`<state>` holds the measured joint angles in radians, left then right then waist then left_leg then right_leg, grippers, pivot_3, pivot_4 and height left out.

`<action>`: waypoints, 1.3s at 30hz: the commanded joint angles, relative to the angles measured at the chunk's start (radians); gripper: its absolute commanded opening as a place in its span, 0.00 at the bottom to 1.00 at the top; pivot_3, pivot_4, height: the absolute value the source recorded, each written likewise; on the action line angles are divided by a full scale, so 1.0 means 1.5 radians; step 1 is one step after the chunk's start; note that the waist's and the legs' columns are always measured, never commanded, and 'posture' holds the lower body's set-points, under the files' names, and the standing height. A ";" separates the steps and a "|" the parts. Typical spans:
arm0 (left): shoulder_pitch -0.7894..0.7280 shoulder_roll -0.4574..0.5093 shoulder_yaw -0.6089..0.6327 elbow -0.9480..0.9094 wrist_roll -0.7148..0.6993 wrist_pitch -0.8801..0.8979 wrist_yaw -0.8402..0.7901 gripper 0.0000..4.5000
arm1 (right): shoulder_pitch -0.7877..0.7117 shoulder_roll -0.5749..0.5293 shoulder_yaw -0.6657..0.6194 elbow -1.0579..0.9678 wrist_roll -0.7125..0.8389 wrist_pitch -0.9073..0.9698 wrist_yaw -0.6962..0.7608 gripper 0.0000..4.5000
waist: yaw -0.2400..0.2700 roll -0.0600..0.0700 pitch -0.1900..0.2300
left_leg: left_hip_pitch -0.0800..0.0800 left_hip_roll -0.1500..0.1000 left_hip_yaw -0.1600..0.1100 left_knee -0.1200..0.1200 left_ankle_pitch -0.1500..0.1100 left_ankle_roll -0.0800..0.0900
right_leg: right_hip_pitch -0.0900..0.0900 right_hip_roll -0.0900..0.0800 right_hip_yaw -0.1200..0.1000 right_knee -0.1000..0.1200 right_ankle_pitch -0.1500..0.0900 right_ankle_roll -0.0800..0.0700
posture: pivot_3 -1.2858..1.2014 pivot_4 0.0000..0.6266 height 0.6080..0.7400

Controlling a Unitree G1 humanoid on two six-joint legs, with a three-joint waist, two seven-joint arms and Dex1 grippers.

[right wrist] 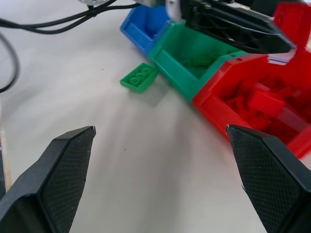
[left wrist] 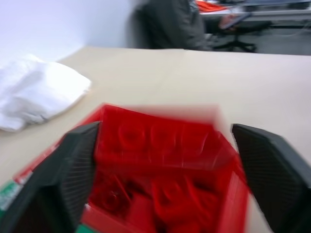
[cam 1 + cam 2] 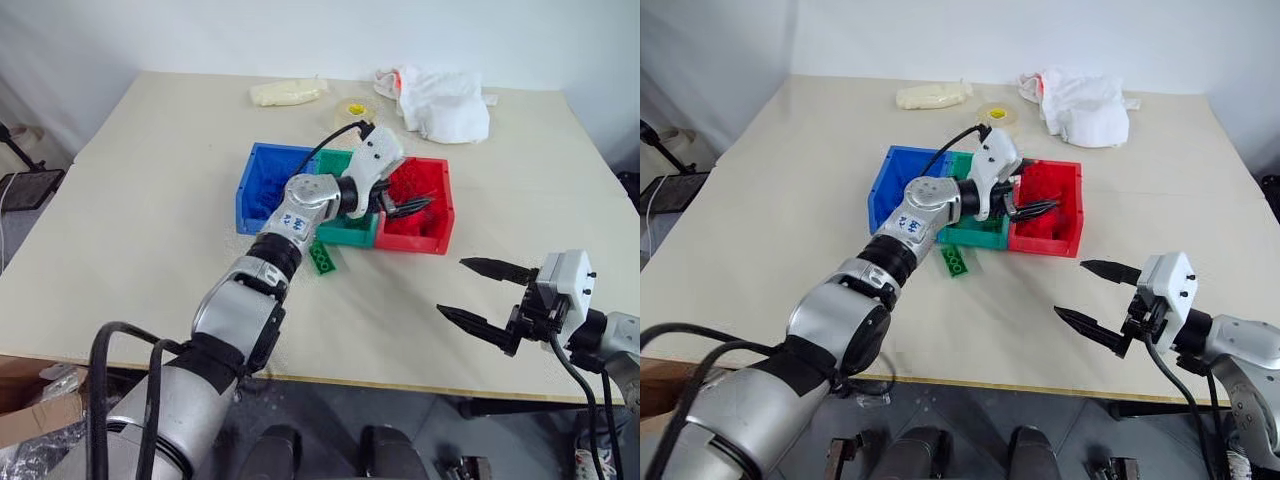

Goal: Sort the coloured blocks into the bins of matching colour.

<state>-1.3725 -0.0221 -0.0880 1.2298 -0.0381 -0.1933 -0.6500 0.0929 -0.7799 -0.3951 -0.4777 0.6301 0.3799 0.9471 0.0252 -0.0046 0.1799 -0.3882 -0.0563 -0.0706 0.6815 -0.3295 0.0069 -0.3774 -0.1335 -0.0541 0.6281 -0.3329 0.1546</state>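
On the tabletop [image 3: 150,210] the bins sit in a row: blue bin [image 3: 262,185] at nine o'clock, green bin [image 3: 345,228] in the middle, red bin [image 3: 420,205] at three o'clock. A loose green block [image 3: 322,257] lies flat just in front of the green bin, at its six o'clock.

The left claw [image 3: 408,207] hangs over the red bin, fingers spread wide and empty, arm stretched level across the green bin. Pulling back low, it could nudge the bins or sweep the green block away.

The right claw [image 3: 478,292] hovers wide and empty at the red bin's five o'clock, pointing toward the bins; both arms reaching for the one block could collide.
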 commanded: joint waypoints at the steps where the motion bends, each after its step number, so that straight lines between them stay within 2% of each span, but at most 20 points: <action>1: -0.031 -0.007 0.015 0.028 0.021 -0.041 0.055 1.00 | 0.017 0.004 -0.036 -0.038 0.021 0.002 -0.017 1.00 | -0.001 0.000 0.000 | 0.000 0.000 0.000 0.000 0.000 0.000 | 0.000 0.000 0.000 0.000 0.000 0.000 | 0.52 0.24 1.00; 5: -0.031 -0.001 0.018 0.031 0.031 -0.058 0.036 1.00 | 0.023 -0.001 -0.037 -0.040 0.024 0.003 -0.021 1.00 | 0.001 0.000 0.000 | 0.000 0.000 0.000 0.000 0.000 0.000 | 0.000 0.000 0.000 0.000 0.000 0.000 | 0.52 0.24 1.00; 10: 0.003 0.041 0.027 -0.008 0.018 -0.082 -0.076 1.00 | -0.009 -0.012 -0.019 -0.020 0.023 0.004 -0.010 1.00 | -0.001 0.000 0.000 | 0.000 0.000 0.000 0.000 0.000 0.000 | 0.000 0.000 0.000 0.000 0.000 0.000 | 0.52 0.24 1.00; 14: 0.082 0.112 0.030 -0.102 -0.001 -0.083 -0.185 1.00 | -0.058 -0.023 0.011 0.022 0.016 0.004 0.016 1.00 | -0.004 0.001 0.000 | 0.001 0.000 0.001 0.000 0.000 0.000 | 0.000 0.000 0.000 0.000 0.000 0.000 | 0.52 0.24 1.00; 17: 0.165 0.169 0.029 -0.211 -0.018 -0.042 -0.243 1.00 | -0.095 -0.030 0.035 0.057 0.010 -0.001 0.039 1.00 | -0.007 0.001 0.000 | 0.001 0.001 0.001 0.000 0.000 0.000 | 0.000 0.000 0.001 0.000 0.000 0.000 | 0.52 0.24 1.00; 23: 0.378 0.303 0.049 -0.519 -0.085 0.111 -0.313 1.00 | -0.173 -0.038 0.085 0.132 -0.008 -0.010 0.093 1.00 | -0.008 0.001 0.000 | 0.000 0.002 -0.001 0.000 0.000 0.000 | -0.001 0.000 0.001 0.001 0.000 0.000 | 0.52 0.24 1.00; 30: 0.660 0.456 0.139 -0.813 -0.190 0.271 -0.335 1.00 | -0.202 -0.051 0.108 0.180 -0.018 -0.013 0.151 1.00 | -0.008 0.001 -0.001 | 0.001 0.004 -0.001 0.000 0.000 0.000 | 0.000 -0.001 0.002 0.000 0.000 0.000 | 0.52 0.24 1.00; 35: 0.841 0.510 0.211 -0.891 -0.214 0.276 -0.332 1.00 | -0.205 -0.067 0.121 0.197 -0.027 -0.016 0.187 1.00 | -0.006 0.002 -0.001 | 0.001 0.004 -0.001 0.000 0.000 0.000 | 0.000 -0.001 0.003 0.000 0.000 -0.001 | 0.52 0.24 1.00; 39: 0.895 0.521 0.252 -0.909 -0.218 0.271 -0.303 1.00 | -0.204 -0.078 0.121 0.211 -0.037 -0.021 0.211 1.00 | 0.001 0.002 -0.001 | 0.001 0.004 -0.001 0.000 0.000 0.000 | 0.000 -0.001 0.003 -0.001 0.000 -0.001 | 0.52 0.24 1.00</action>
<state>-0.0331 0.7481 0.2451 -0.0835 -0.3406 0.2282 -1.1255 -0.2115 -0.8759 -0.2000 -0.1566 0.5726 0.3693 1.2449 0.0262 -0.0022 0.1786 -0.3872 -0.0501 -0.0731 0.6815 -0.3296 0.0068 -0.3768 -0.1359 -0.0487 0.6256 -0.3333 0.1529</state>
